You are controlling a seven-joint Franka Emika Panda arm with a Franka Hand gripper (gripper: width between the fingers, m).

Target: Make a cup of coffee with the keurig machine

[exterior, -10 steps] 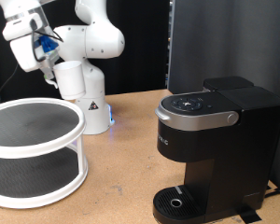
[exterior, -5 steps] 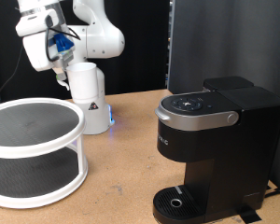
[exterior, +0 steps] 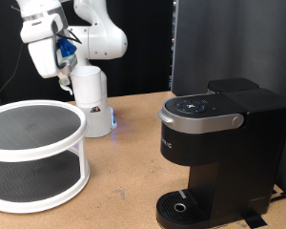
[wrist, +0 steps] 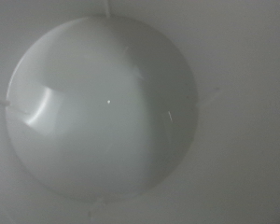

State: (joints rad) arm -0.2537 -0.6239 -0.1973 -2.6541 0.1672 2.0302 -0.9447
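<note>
The gripper (exterior: 67,78) is raised at the exterior view's top left, jaw opening not discernible. The cup (wrist: 105,105) fills the wrist view, interior seen; also visible outside. Judged light, rigid, glazed-slippery, breakable; rim or handle grasp suits. The keurig machine (exterior: 219,153) is shut, drip tray bare.
</note>
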